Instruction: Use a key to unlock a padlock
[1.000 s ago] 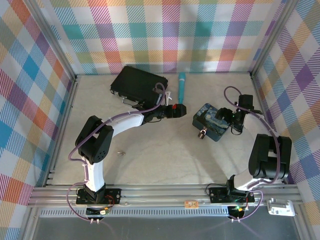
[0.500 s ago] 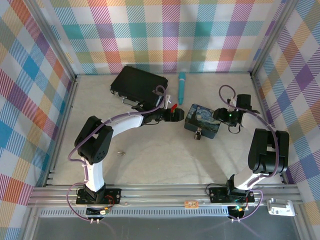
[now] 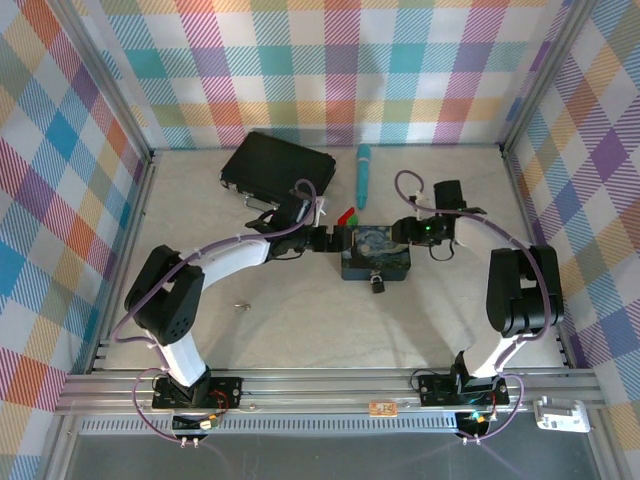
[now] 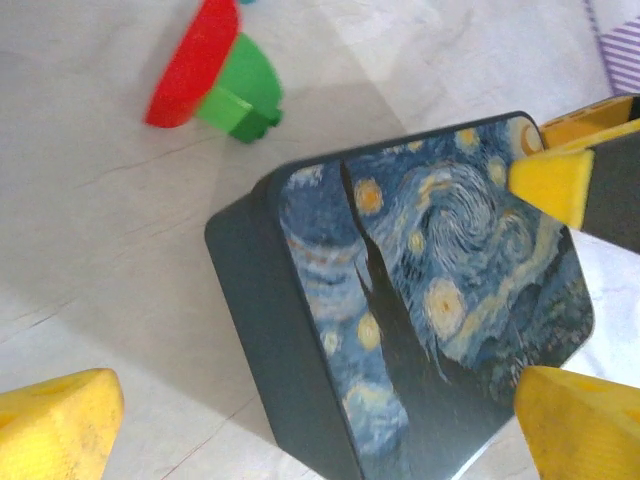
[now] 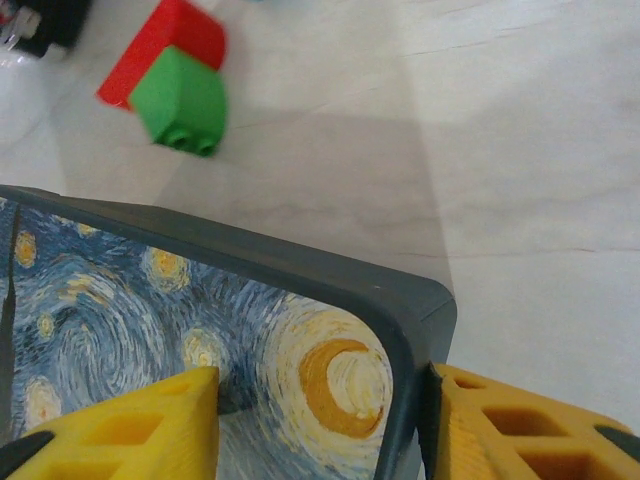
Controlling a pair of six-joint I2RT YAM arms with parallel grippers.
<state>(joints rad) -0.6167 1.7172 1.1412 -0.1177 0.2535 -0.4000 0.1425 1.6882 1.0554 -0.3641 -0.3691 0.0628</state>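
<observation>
Silvery and thin, the key lies flat on the bare worktop, alone, well left of the box. Behind it sits the black case.

The left hand is spread wide at the box's left end. In its wrist view the yellow fingers stand either side of the box; I cannot tell if either touches it. The red and green blocks lie just behind.

The padlock hangs at the near side of the box, shackle through the clasp, and rests on the worktop.

The right hand is about half closed. It pinches the box's right corner, one pad over the painted lid and the other outside the wall.

Risks, as I judge them:
- A corner pinch is a weak hold. If the left hand closes or pushes, the box may twist out of it.
- If the box turns, the padlock will swing or drag, and its keyhole will face elsewhere.
- The key is flat and far off. Fingers this broad may skid it along instead of lifting it.
- A sweep of the left hand could knock the blocks.
</observation>
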